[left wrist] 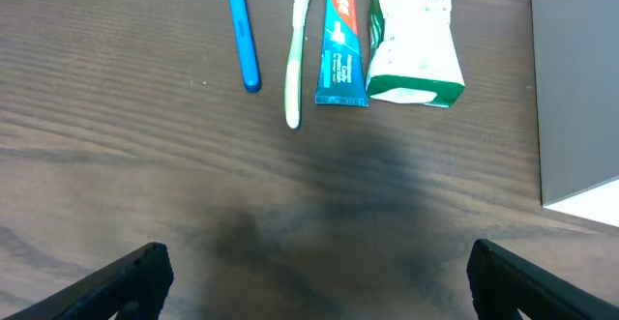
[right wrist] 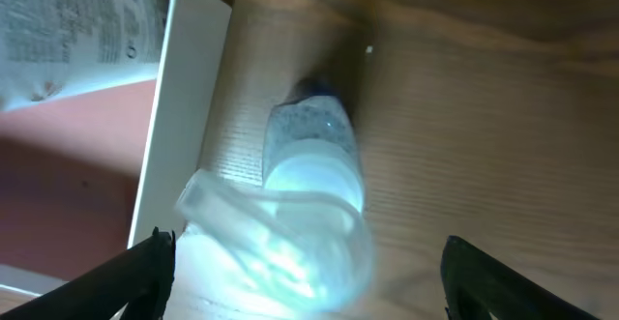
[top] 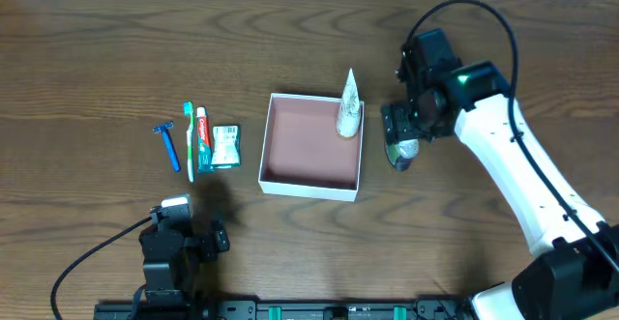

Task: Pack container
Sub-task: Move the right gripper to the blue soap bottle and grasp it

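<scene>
The container (top: 305, 141), a square shallow white box with a pinkish-brown inside, sits mid-table. A white tube (top: 348, 107) leans in its far right corner. A small clear bottle (top: 403, 153) lies on the table just right of the box. My right gripper (top: 399, 138) is open above it. In the right wrist view the bottle (right wrist: 309, 185) lies between the spread fingers (right wrist: 305, 281), untouched, beside the box wall (right wrist: 184, 117). My left gripper (top: 179, 238) is open and empty near the front left edge; its fingers (left wrist: 314, 281) show over bare table.
Left of the box lie a blue razor (left wrist: 242, 30), a green-white toothbrush (left wrist: 298, 49), a toothpaste tube (left wrist: 340, 40) and a small green packet (left wrist: 414, 44), side by side. The box's outer wall (left wrist: 580, 98) shows at the right of the left wrist view.
</scene>
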Tool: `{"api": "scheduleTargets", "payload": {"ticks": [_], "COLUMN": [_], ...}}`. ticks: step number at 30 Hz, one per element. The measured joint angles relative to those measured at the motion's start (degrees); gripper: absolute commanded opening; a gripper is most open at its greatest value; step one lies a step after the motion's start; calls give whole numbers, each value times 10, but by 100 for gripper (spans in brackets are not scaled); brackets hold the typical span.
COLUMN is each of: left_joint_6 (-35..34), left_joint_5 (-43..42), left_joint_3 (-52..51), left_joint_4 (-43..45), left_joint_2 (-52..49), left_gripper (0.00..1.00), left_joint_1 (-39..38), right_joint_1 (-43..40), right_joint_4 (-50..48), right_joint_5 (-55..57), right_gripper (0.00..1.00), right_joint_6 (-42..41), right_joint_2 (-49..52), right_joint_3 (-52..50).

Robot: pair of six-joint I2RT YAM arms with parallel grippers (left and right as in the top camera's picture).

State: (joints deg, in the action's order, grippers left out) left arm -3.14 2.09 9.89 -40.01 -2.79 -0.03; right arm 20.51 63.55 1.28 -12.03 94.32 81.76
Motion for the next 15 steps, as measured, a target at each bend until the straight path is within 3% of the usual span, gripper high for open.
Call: {"api": "scheduleTargets", "payload": {"ticks": [9,15], "left_joint_6": [0,0], "left_joint_5": [0,0], "left_joint_3": [0,0], "left_joint_4": [0,0], "left_joint_2": [0,0], "left_gripper": [98,98], "left_joint_1": [0,0], "right_joint_1": [0,0], "right_joint_4": [-83,-106], "right_joint_5": [3,7], "right_gripper": [75,57], "right_joint_6": [14,15], "right_joint_2": [0,0], "right_joint_3": [-73,-88]}}
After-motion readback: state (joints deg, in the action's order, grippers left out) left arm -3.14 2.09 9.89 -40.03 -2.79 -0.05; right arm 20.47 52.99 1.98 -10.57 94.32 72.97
